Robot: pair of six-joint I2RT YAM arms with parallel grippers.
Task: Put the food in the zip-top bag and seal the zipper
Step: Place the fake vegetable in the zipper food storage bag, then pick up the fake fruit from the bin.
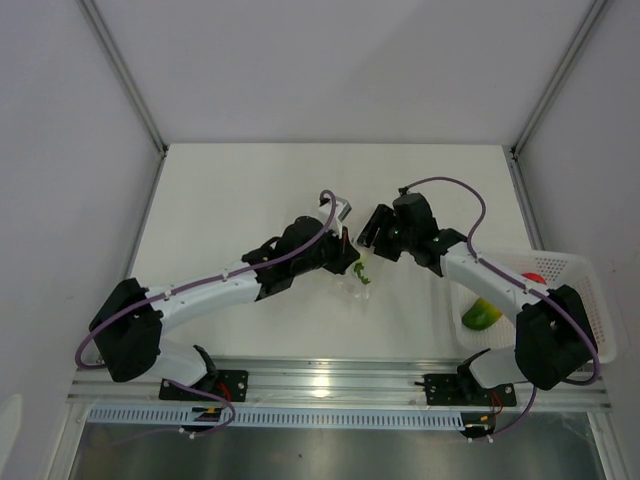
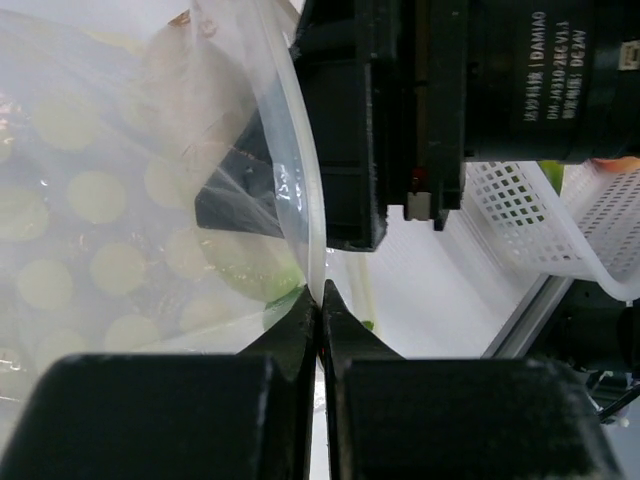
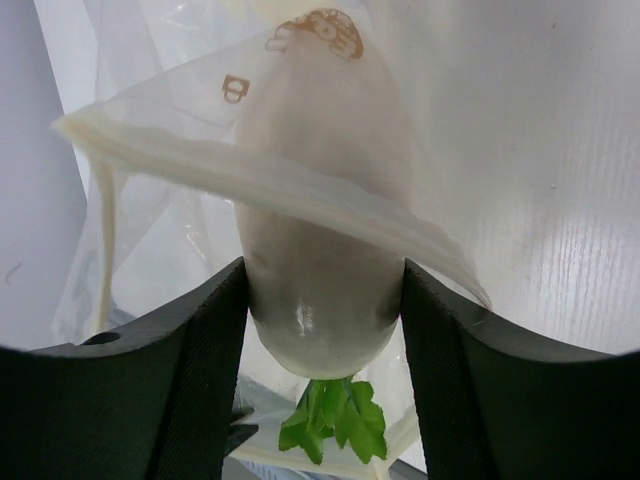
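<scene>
Nearest us, at the near right of the bench [image 1: 250, 190], the white basket [image 1: 585, 300] held a green piece [image 1: 481, 315] and the red round one [image 1: 534, 278]. We judged the task well short of done, with those two waiting to be bagged and the seal not yet made.

Further in, towards the middle of the bench, the zip-top bag [image 2: 120, 200] hung open between the two arms. The left tool [image 2: 320, 305] was pressed together on a thin edge of the bag's mouth, holding it up. The right tool [image 3: 323, 290] was clamped on the white radish [image 3: 318, 330] just above its green leaves [image 3: 335, 420], the leaves pointing back at the wrist. The root's far end already lay past the zipper [image 3: 250, 170], blurred behind the plastic — we took this as the radish going in. Pale round shapes showed through the film in the left wrist view; we could not tell what they were.

The left arm reached low from its near-left base, slanting right and away. The right arm rose from the near right, crossed above the basket and bent left — the two wrists close together at the bag.
</scene>
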